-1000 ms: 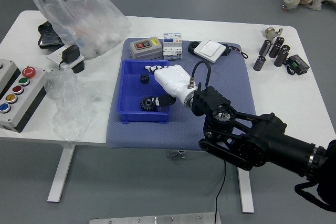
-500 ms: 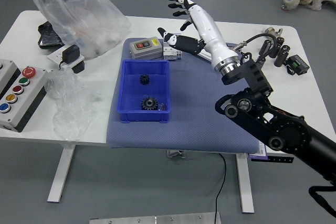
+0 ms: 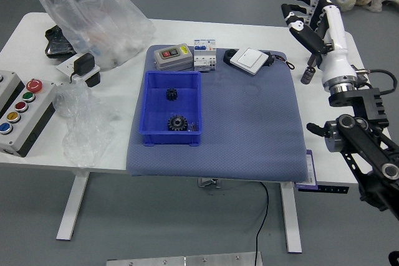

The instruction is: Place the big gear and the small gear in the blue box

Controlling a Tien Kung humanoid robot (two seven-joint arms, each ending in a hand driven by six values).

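- Big gear [image 3: 177,123] and small gear [image 3: 171,94] both lie in the blue box [image 3: 171,137], apart.
- From here, the right hand [image 3: 333,29] looks spread and empty.
- Placing seems done; I'd only park that hand.

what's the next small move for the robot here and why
Probably to keep drawing the raised right hand away to the right, with nothing more to pick: the big gear and the small gear both lie in the blue box, and the hand hangs open and empty above the table's right side.
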